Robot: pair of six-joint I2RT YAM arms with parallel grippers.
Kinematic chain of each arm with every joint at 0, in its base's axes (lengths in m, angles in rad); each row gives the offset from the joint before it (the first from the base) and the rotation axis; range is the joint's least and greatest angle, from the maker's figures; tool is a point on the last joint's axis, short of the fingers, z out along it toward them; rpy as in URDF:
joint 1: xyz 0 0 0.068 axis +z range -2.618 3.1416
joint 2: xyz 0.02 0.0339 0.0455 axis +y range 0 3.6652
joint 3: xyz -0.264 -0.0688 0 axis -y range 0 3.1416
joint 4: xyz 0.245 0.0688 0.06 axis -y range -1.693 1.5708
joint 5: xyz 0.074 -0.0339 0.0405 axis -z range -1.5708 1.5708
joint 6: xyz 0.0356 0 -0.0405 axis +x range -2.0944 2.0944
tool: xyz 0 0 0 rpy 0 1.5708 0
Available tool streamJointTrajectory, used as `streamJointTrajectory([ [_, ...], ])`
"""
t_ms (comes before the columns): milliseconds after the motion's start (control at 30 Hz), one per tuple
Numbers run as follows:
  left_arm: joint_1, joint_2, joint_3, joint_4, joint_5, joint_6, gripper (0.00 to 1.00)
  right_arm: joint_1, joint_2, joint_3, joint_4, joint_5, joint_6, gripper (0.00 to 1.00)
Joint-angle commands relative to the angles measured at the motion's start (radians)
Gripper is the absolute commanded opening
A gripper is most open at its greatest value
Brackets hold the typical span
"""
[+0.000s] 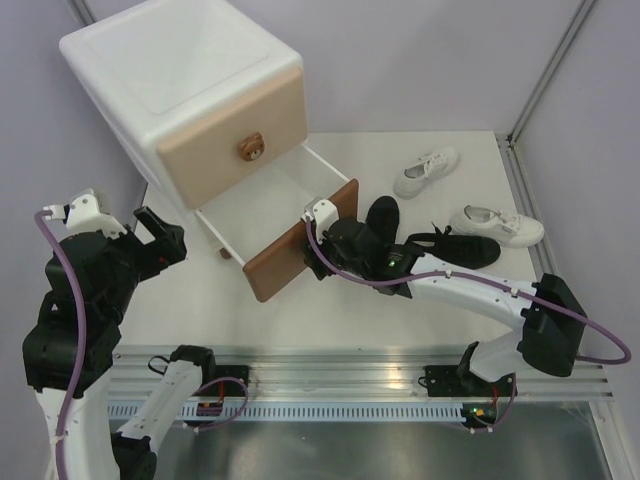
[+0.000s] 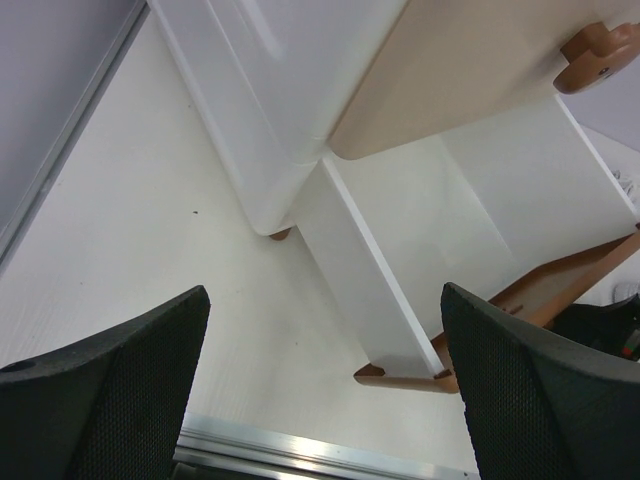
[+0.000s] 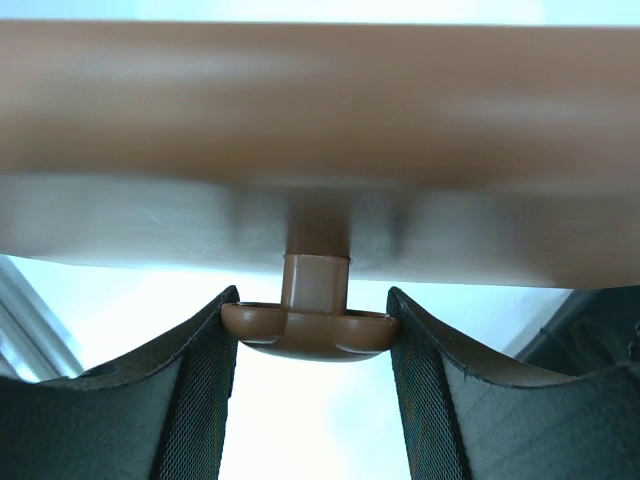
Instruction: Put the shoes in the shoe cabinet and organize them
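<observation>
R gripper (image 3: 312, 300) is clamped on the knob (image 3: 310, 335) of the brown lower drawer front (image 1: 300, 250) — the drawer stands open from the shoe cabinet (image 1: 180, 90) at far left. Black shoes (image 1: 460, 248) lie just right of this gripper, beside its arm; white shoes (image 1: 497, 225) are further right. L gripper (image 2: 325, 292) hovers near-left of the cabinet — fingers wide apart, touching nothing.

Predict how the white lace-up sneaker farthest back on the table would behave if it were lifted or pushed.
The white low-top lace-up sneaker is probably light for its size, being slim and low-cut. Its open collar would likely flex if pinched. Long and low on the white table, it should slide, not roll, when pushed.
</observation>
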Motion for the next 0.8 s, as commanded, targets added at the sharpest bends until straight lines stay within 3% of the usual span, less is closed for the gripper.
streamJointTrajectory([
  [0,-0.002,-0.004,-0.002,0.04,-0.023,0.0,1.0,0.009,-0.076,-0.03,-0.041,0.046,0.026,0.1],
  [633,-0.002,-0.003,-0.009,0.049,-0.026,0.001,1.0,0.056,-0.17,-0.118,-0.081,0.061,0.117,0.12],
  [767,-0.002,-0.003,-0.008,0.049,-0.026,0.004,1.0,0.063,-0.179,-0.124,-0.088,0.066,0.13,0.27],
])
